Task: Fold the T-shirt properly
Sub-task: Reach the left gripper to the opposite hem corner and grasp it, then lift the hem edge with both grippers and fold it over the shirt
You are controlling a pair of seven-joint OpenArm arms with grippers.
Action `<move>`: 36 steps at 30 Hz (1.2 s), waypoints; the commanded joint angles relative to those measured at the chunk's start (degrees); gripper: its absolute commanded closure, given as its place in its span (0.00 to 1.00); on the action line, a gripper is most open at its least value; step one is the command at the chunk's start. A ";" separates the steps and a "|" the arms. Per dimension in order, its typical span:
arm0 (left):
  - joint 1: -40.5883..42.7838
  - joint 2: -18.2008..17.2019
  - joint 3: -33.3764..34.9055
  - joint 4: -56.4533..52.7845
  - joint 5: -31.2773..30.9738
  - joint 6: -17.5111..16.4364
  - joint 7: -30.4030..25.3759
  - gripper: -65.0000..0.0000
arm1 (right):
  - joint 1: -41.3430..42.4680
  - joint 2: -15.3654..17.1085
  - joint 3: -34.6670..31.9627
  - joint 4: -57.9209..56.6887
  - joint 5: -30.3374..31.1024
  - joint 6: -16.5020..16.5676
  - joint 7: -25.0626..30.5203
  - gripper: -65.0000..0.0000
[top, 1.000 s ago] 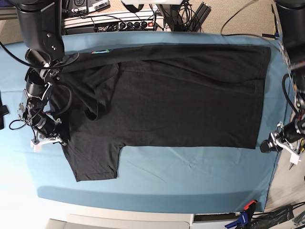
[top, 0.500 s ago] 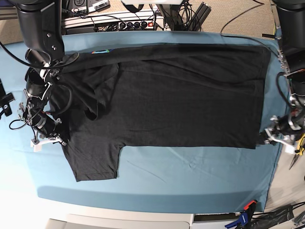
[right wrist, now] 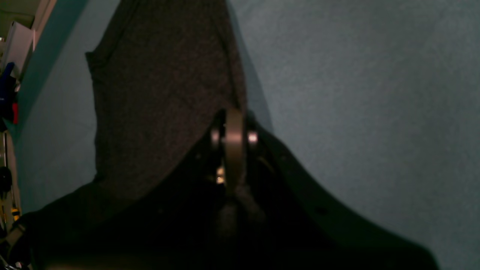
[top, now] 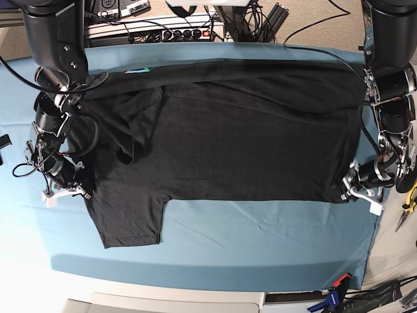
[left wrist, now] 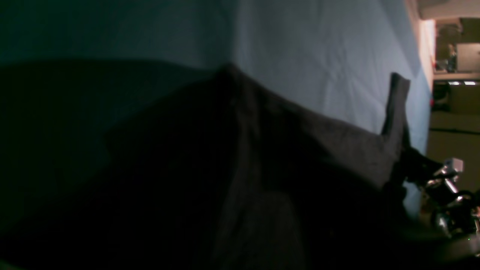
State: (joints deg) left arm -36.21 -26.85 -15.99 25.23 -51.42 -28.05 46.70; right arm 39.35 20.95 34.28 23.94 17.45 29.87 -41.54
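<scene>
The black T-shirt [top: 247,137] lies spread flat on the teal cloth. Its hem is toward the right, and a strip of rainbow print [top: 137,70] shows at the folded far edge. My right gripper [top: 78,190] is at the shirt's left edge above the near sleeve [top: 130,222]. In the right wrist view this gripper [right wrist: 233,123] is shut on T-shirt fabric [right wrist: 157,93]. My left gripper [top: 355,187] sits on the near hem corner. In the left wrist view the fabric [left wrist: 337,142] rises in a ridge and the jaws are lost in the dark.
The teal cloth [top: 260,241] covers the table to its front edge. A power strip and cables [top: 163,29] run along the back. Yellow-handled pliers [top: 407,195] lie off the right edge, and a clamp [top: 335,290] sits at the bottom right.
My left gripper has moved in from the table's right edge onto the shirt's near hem corner. The right arm and the shirt's left side have stayed put.
</scene>
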 commanded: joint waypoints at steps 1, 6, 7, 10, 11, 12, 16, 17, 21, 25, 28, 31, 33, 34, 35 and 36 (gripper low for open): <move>-1.75 -1.01 -0.15 0.70 -0.63 -0.96 -0.28 0.91 | 1.25 0.81 -0.11 0.37 -0.57 -0.09 -0.42 1.00; -1.77 -1.14 -0.15 0.70 -1.31 -1.53 -0.85 1.00 | 1.29 0.83 -0.11 0.37 -0.55 -0.09 0.07 1.00; -1.79 -1.14 -0.15 0.70 -1.29 -1.53 -0.85 1.00 | 1.31 0.83 -0.11 0.39 -0.55 -0.09 0.50 1.00; -2.08 -1.22 -0.15 0.74 -1.38 -1.53 -0.61 1.00 | 1.42 0.85 -0.11 0.44 -0.57 -0.04 2.05 1.00; -2.16 -1.33 -0.15 0.74 -1.81 -1.53 -0.61 1.00 | 1.46 0.85 -0.11 0.44 -0.57 0.15 2.23 1.00; -2.34 -1.51 -0.15 0.76 -2.71 -1.55 -0.31 1.00 | 1.60 0.85 -0.11 0.44 -0.57 1.07 2.47 1.00; -3.89 -2.73 -0.15 0.76 -7.30 -2.21 3.15 1.00 | 1.73 0.94 -0.13 1.70 -0.46 5.75 2.47 1.00; -4.63 -3.06 -0.15 0.74 -8.26 -3.17 4.28 1.00 | 1.73 0.96 -0.11 2.45 -0.37 6.19 2.27 1.00; -6.99 -4.94 -0.13 0.76 -13.70 -5.31 9.99 1.00 | 1.70 0.96 -0.50 5.88 0.09 7.50 0.87 1.00; -7.76 -6.40 -0.13 0.74 -17.29 -6.43 12.50 1.00 | 1.57 0.96 -4.24 8.87 3.63 9.33 -1.70 1.00; -7.41 -6.64 -0.13 0.76 -19.52 -8.20 14.86 1.00 | 1.57 0.96 -8.72 10.93 7.23 10.13 -4.52 1.00; -6.97 -6.64 -0.13 0.76 -22.21 -9.07 18.58 1.00 | 1.57 0.96 -13.33 12.98 10.40 10.13 -8.70 1.00; -6.54 -6.67 -0.13 0.74 -24.55 -9.55 20.46 1.00 | 1.40 0.98 -15.69 14.14 11.82 10.13 -12.04 1.00; -6.32 -6.67 -0.13 0.76 -25.53 -9.53 21.42 1.00 | 1.20 0.98 -16.59 14.80 12.61 10.13 -13.66 1.00; -6.10 -6.67 -0.13 0.74 -26.38 -9.55 22.23 1.00 | 0.76 0.98 -17.33 15.45 13.38 10.13 -15.08 1.00; -5.68 -6.69 -0.13 0.74 -27.36 -9.57 22.88 1.00 | 0.26 0.98 -17.84 16.13 14.10 10.13 -16.31 1.00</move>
State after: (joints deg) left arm -40.32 -32.42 -15.97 25.12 -76.60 -37.19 69.95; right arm 37.89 20.91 16.34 39.11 30.52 39.03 -58.52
